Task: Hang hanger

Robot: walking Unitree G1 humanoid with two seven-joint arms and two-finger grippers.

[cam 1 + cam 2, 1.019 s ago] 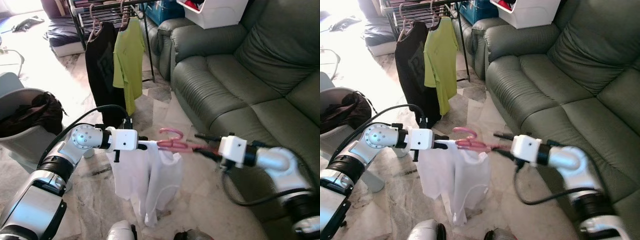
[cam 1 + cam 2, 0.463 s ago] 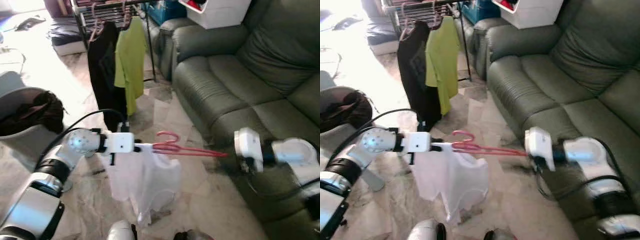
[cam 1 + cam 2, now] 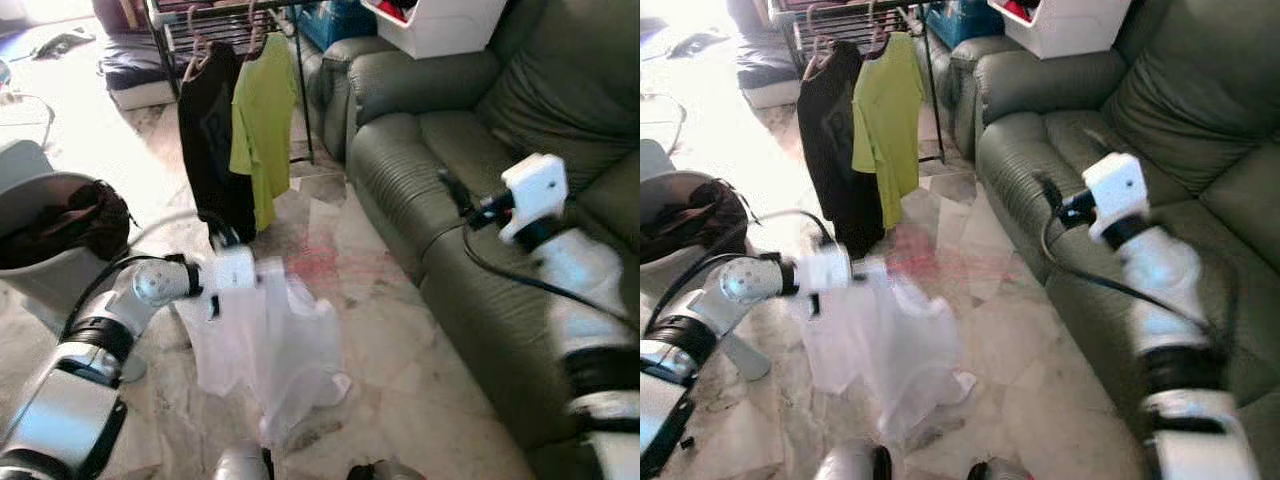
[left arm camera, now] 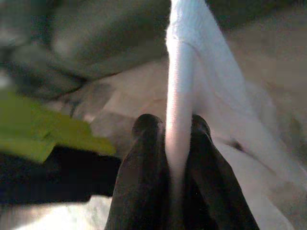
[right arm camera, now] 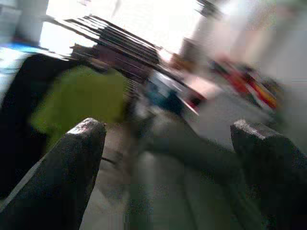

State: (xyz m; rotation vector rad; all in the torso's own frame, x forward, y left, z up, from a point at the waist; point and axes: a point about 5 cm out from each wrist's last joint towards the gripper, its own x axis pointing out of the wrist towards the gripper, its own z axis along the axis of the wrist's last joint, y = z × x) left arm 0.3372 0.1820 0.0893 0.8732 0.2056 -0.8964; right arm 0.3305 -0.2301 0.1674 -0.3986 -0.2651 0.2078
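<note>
Garment (image 4: 180, 96) in left claw (image 4: 169, 139)

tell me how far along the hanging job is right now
Done: a black shirt and a green shirt already hang on the rack.
In hand: the left gripper pinches the white garment, which hangs low over the floor; its pink hanger is only a blur.
Left: carry it to the rack and hook it on. The right gripper is open over the sofa.
</note>
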